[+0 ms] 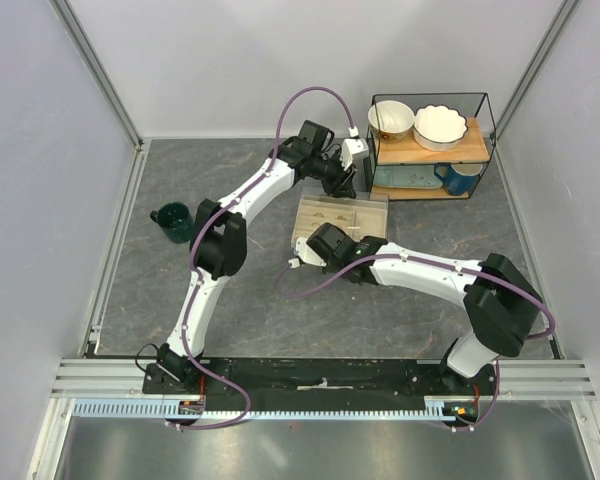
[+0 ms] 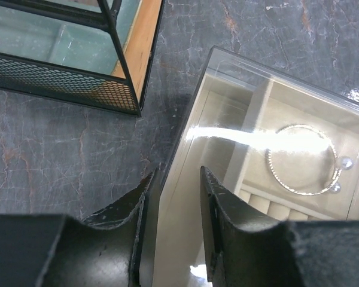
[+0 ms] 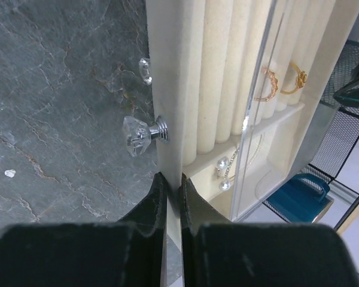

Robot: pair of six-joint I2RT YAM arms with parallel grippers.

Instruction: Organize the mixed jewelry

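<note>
The wire hoop (image 2: 301, 159) lies in the beige box (image 2: 251, 134) under its clear lid (image 2: 239, 78), with the gold rings (image 3: 284, 81) in padded slots (image 3: 221, 72). All look light, thin and easily bent, so pinch the wire itself. The right claw (image 3: 170, 179) clamps the drawer front (image 3: 167, 89); the left claw (image 2: 176, 176) gapes astride the box's edge.

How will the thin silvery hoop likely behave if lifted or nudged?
The silvery hoop looks like thin wire, so probably light and springy. Its ends carry pearl beads, so it may hang lopsided. Lying flat in the beige box, it should slide, not roll.
</note>
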